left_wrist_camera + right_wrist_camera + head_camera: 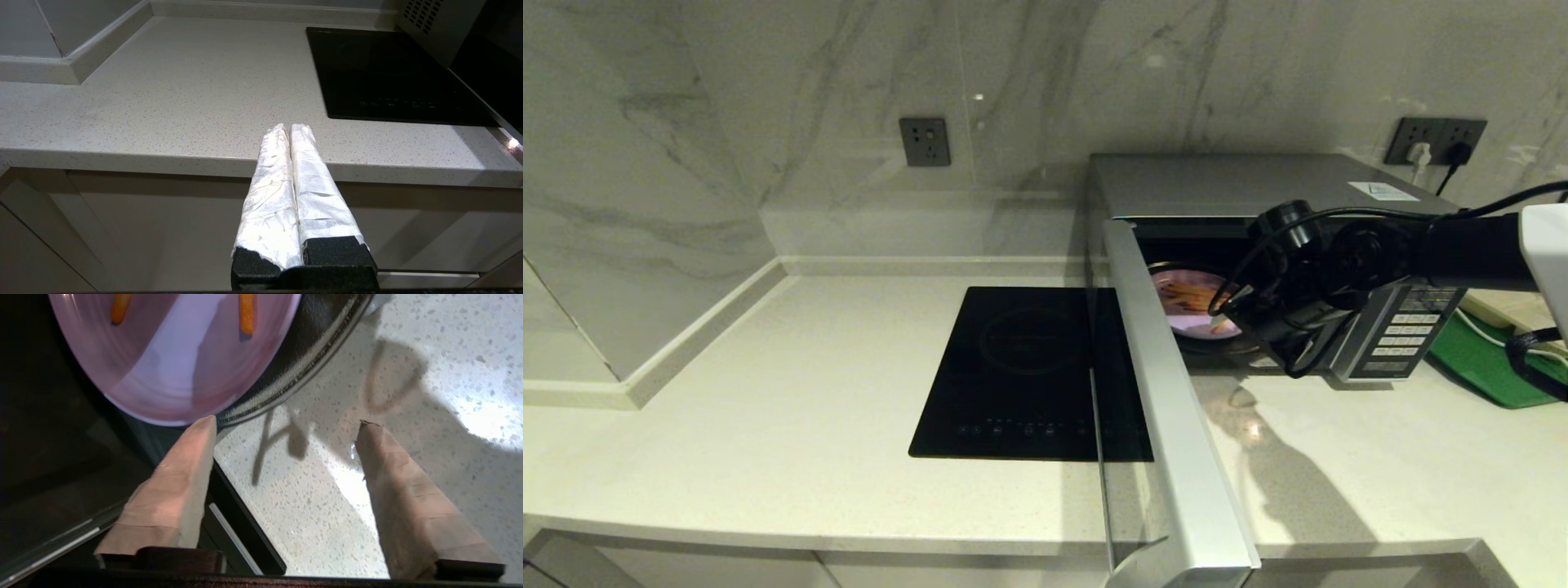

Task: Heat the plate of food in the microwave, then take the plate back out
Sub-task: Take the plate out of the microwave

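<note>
The silver-grey microwave (1225,184) stands at the back right of the counter, its door (1176,408) swung wide open toward me. Inside, the pale lilac plate of food (1188,302) rests on the dark turntable (302,363), with orange fries (246,312) on it. My right gripper (286,422) hovers open at the cavity's front opening, just short of the plate's near rim (171,412), one fingertip (204,428) close to it. In the head view the right gripper (1229,314) partly hides the plate. My left gripper (290,128) is shut and empty, parked low before the counter edge.
A flat black glass cooktop (1029,367) lies left of the microwave, partly behind the open door. A green board (1494,359) sits at the far right. Wall sockets (1437,140) with plugged cables are behind the microwave. The marble wall corner (645,327) juts in at left.
</note>
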Motion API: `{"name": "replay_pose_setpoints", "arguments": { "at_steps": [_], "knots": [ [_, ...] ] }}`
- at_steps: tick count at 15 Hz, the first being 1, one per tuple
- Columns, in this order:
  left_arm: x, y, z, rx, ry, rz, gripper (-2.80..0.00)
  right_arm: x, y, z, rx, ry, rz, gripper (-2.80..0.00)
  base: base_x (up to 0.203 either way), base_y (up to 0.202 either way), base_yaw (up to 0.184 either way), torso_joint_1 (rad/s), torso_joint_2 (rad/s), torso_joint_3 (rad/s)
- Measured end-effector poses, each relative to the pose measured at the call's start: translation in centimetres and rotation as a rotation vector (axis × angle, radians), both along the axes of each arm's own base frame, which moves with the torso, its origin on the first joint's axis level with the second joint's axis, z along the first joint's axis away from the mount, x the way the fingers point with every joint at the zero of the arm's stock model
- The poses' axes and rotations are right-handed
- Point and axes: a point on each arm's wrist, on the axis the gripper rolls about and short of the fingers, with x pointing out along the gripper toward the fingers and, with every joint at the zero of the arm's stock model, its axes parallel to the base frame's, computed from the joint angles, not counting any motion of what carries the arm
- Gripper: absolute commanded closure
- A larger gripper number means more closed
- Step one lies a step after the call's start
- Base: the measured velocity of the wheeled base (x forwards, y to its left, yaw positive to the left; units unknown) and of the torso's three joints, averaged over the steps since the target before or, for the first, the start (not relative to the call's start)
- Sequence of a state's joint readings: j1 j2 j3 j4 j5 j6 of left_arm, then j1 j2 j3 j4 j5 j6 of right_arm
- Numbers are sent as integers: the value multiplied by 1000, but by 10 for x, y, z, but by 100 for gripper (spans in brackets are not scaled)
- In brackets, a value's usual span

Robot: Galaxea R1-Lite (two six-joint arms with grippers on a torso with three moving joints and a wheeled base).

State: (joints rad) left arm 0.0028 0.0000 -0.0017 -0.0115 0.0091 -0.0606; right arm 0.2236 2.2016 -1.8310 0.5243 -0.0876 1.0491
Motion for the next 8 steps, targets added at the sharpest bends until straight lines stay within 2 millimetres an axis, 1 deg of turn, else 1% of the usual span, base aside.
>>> {"name": "replay_pose_setpoints", "arguments": {
  "at_steps": [5,8],
  "knots": [
    [0,0,0,0,0,0,0,8,1,-4,-35,-12,-27,-280,0,0,0,0,0,0],
    [0,0,0,0,0,-1,0,14,1,-15,-106,-8,-83,-280,0,0,0,0,0,0]
  ]
}}
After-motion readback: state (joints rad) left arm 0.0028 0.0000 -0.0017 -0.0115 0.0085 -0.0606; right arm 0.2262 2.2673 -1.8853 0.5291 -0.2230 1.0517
